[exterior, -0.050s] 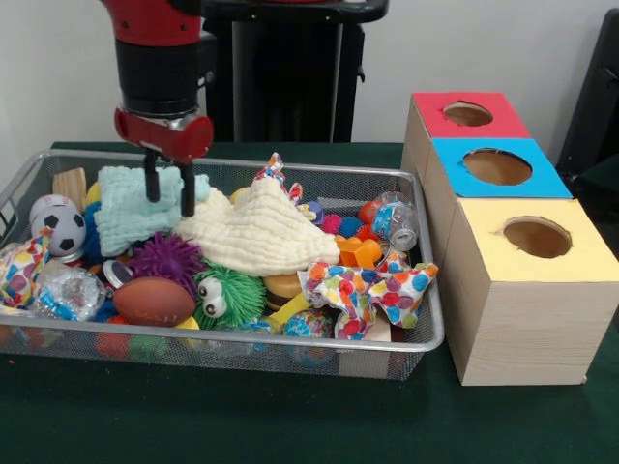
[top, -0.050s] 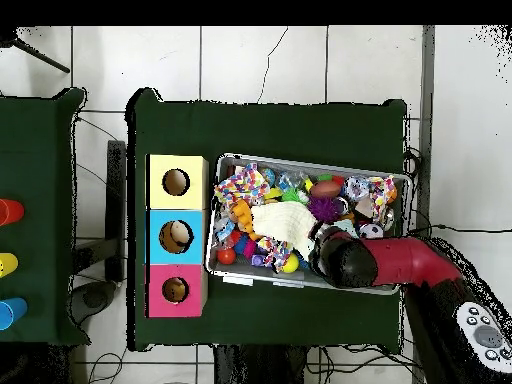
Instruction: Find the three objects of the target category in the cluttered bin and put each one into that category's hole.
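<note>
Gripper (exterior, -0.050s: 167,189) is held open and empty over the mesh bin (exterior, -0.050s: 416,319), fingertips above the light-blue cloth (exterior, -0.050s: 126,208); the cream cloth (exterior, -0.050s: 259,232) lies just beside it.

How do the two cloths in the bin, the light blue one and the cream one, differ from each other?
The light blue cloth lies at the bin's back corner, right under the gripper; the cream cloth lies nearer the bin's middle. The cream cloth looks larger and is spread in a peak over toys; the light blue cloth is more bunched. Both are soft, textured fabrics resting on top of the clutter.
</note>
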Action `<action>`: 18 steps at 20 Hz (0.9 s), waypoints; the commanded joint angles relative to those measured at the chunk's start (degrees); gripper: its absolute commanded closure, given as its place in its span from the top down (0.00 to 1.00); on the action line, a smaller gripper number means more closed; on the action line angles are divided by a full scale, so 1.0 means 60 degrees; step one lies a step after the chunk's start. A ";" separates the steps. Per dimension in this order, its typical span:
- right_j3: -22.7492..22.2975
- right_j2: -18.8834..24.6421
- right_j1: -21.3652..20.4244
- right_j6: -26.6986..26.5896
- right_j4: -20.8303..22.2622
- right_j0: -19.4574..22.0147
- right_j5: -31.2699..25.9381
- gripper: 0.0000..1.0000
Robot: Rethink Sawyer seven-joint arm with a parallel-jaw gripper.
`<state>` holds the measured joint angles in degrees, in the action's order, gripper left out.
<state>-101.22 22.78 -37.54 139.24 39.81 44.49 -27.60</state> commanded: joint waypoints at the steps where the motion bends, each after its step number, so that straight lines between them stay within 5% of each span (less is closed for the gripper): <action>1: 0.0497 -0.0647 0.0572 0.0821 -0.0371 -0.0668 -0.0250 1.00; 13: 0.1953 -0.2524 0.2640 0.2082 0.0126 -0.2236 0.2067 1.00; 18: 0.2458 -0.2990 0.3376 0.1730 -0.0194 -0.2393 0.2793 1.00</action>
<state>-94.54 10.43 -26.66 139.27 39.19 31.18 -16.74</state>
